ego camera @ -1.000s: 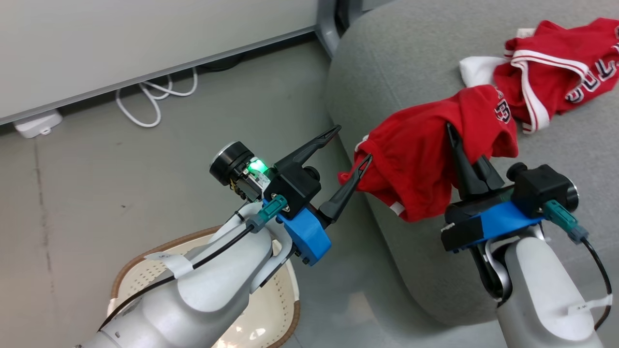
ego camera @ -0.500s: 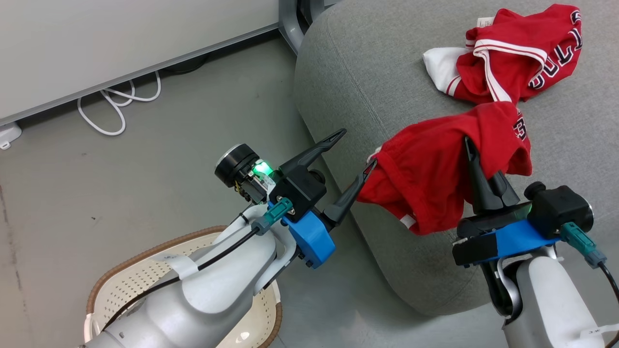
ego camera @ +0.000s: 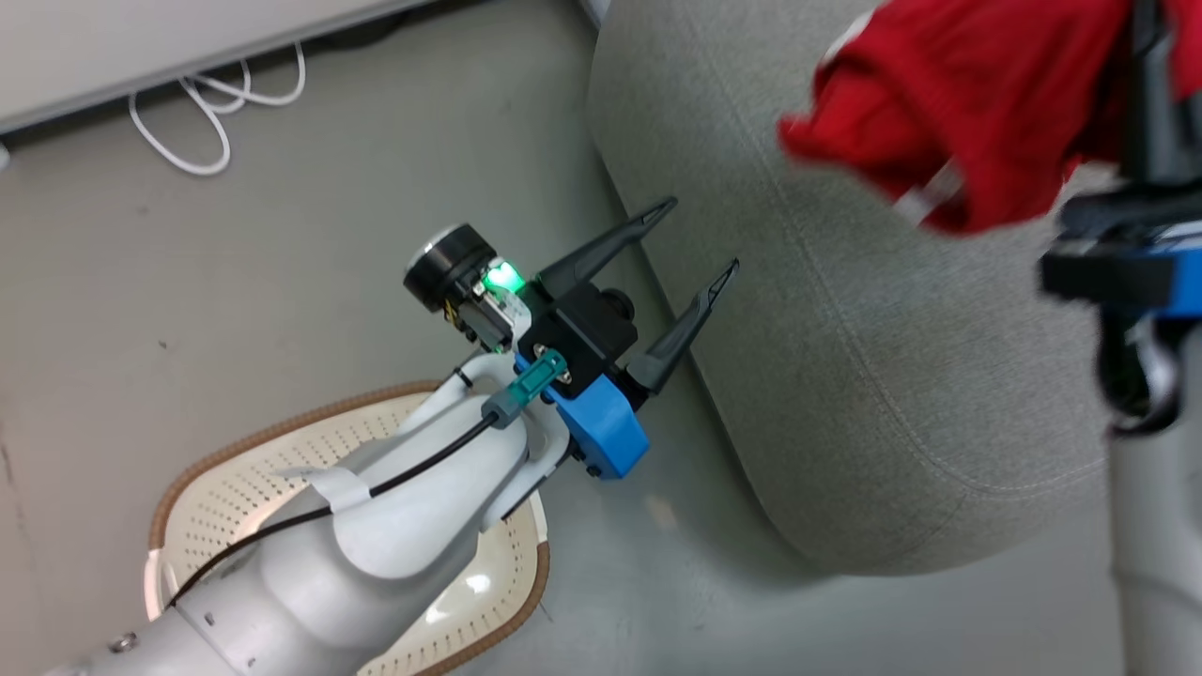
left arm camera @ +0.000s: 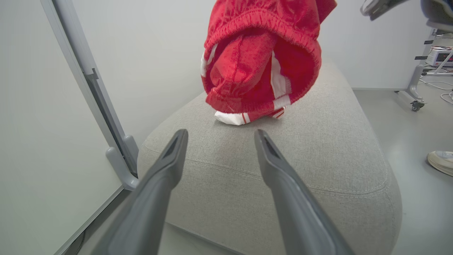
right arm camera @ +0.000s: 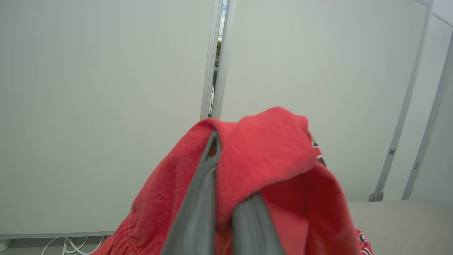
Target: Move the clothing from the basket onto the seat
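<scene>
Clamping a red soft-fabric sports garment (ego camera: 948, 103) with white stripe trim, the robot's right gripper (right arm camera: 223, 184) holds it above the large light-grey upholstered sofa (ego camera: 845, 329), while the left gripper (ego camera: 702, 235) hangs spread and empty between sofa and cream-white perforated plastic basket (ego camera: 282, 432).

Pale grey arms, blue wrist brackets, dark tapered fingers

The left arm (ego camera: 376, 545) is a smooth white-grey shell with a black cable (ego camera: 423, 465) taped along it to a teal plug (ego camera: 526, 390). A blue bracket (ego camera: 601, 437) carries a black block and a green-lit round camera (ego camera: 449, 277). The left gripper (ego camera: 702, 235) has two long charcoal fingers (ego camera: 610, 247). The right arm (ego camera: 1150, 563) is blurred, pale, also blue-bracketed.
</scene>
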You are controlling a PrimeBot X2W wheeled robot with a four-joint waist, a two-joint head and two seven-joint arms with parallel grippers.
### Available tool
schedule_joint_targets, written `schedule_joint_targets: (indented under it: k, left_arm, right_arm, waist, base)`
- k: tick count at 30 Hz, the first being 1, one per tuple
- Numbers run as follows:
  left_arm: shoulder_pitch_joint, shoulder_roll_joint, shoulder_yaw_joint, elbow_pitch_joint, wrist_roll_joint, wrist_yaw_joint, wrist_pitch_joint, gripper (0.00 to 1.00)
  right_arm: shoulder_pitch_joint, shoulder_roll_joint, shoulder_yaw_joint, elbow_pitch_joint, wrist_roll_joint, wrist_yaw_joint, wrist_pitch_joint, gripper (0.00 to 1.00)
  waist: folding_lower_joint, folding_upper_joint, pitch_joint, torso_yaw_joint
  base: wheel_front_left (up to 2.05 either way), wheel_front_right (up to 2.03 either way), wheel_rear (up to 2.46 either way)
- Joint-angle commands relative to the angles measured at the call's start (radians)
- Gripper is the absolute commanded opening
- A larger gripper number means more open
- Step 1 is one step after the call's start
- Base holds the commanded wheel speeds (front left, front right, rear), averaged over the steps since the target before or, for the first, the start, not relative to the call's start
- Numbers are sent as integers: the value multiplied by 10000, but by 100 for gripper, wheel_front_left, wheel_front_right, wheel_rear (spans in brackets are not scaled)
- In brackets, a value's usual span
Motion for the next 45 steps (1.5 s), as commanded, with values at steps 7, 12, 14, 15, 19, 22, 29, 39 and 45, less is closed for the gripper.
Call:
schedule_joint_targets:
  k: [7,12,14,15,19,22,29,39,45]
  left_arm:
    - [-1075,386,40,-646,390,78,455,100]
    - [-1532,609,56,-1011,617,100,665,100]
    - [-1720,721,72,-1124,687,137,715,100]
    - [-1778,766,83,-1166,718,149,739,100]
    - [-1943,845,53,-1317,803,169,798,100]
    - [-2049,929,47,-1397,815,173,843,100]
    - [-2090,1043,16,-1476,812,239,893,100]
    - [-1744,1021,31,-1214,612,360,567,100]
    - [-1283,822,92,-838,343,452,188,100]
  right_arm:
    - [-2377,-1212,-2117,-507,-30,5,-2,0]
    - [-3292,-2202,-3271,82,152,5,0,0]
    - [-3490,-2568,-3581,581,184,4,-2,0]
    - [-3603,-2662,-3714,851,252,4,0,0]
    - [-3702,-2819,-4040,2075,151,5,-2,0]
    - [-3650,-2716,-3987,2906,31,4,-2,0]
    - [-3524,-2404,-4279,4375,-88,4,-2,0]
    - [-3342,-2180,-4405,4398,-317,4,-2,100]
    - [-2204,-1980,-4223,3836,-441,5,0,100]
  waist:
    - [0,0,2375,455]
    - [0,0,3413,607]
    - [0,0,3756,675]
    - [0,0,3901,700]
    - [0,0,4304,785]
    - [0,0,4499,843]
    - [0,0,4617,956]
    - [0,0,3934,916]
    - [0,0,2839,906]
  base:
    - [0,0,0]
    - [0,0,0]
    - [0,0,0]
    - [0,0,0]
    - [0,0,0]
    - [0,0,0]
    - [0,0,0]
    - [0,0,0]
    - [0,0,0]
